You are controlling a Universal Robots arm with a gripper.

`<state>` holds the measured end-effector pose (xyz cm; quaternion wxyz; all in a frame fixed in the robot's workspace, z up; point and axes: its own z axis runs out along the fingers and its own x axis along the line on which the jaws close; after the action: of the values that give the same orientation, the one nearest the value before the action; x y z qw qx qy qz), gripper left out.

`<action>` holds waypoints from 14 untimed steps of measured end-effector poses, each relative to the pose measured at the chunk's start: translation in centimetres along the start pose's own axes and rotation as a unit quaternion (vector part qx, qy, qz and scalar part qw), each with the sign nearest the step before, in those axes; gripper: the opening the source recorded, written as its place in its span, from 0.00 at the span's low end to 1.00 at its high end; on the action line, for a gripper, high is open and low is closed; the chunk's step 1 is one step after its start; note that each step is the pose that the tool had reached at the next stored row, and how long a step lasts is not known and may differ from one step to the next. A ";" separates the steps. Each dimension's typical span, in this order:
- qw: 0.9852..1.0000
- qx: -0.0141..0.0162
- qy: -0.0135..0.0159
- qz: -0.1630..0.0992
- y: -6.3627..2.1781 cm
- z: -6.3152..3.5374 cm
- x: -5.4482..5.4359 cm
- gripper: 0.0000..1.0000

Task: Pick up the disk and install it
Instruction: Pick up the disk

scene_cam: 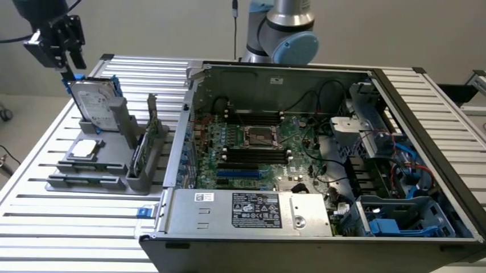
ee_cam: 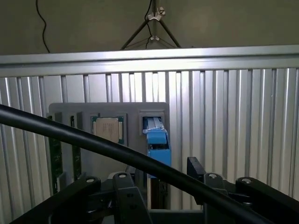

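One step is in hand: taking hold of the disk.

In the exterior view, the black end effector (scene_cam: 70, 67) hangs just above the flat silver-grey hard disk with a white label and blue plastic carrier (scene_cam: 97, 105). Its jaws are spread wide and it carries nothing. The disk stands upright, slightly tilted, in a slot of the grey plastic holder (scene_cam: 114, 170), which sits on the ribbed aluminium surface (scene_cam: 68, 227) just beside the open computer case (scene_cam: 319, 227).

In the wrist view the disk (ee_cam: 158, 144) shows edge-on, its blue carrier lying between the two spread fingers. A square silver chip (ee_cam: 108, 129) rests in the holder just beside it, and a thick black cable (ee_cam: 93, 140) crosses in front.

A good grasp probably means centring the jaws over that narrow edge, matching the disk's lean, and coming down straight. It should close only on the disk, clear of the holder's walls, so the disk can lift out without binding.
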<state>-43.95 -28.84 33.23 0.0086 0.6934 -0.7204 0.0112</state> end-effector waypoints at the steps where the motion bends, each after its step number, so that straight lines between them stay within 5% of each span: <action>1: 1.000 0.000 0.000 -0.001 -0.01 0.18 0.0 0.54; 14: 1.000 0.000 0.000 -0.008 -0.05 2.54 0.1 0.54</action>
<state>-43.90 -29.04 30.69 0.0085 0.6990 -0.7150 0.0113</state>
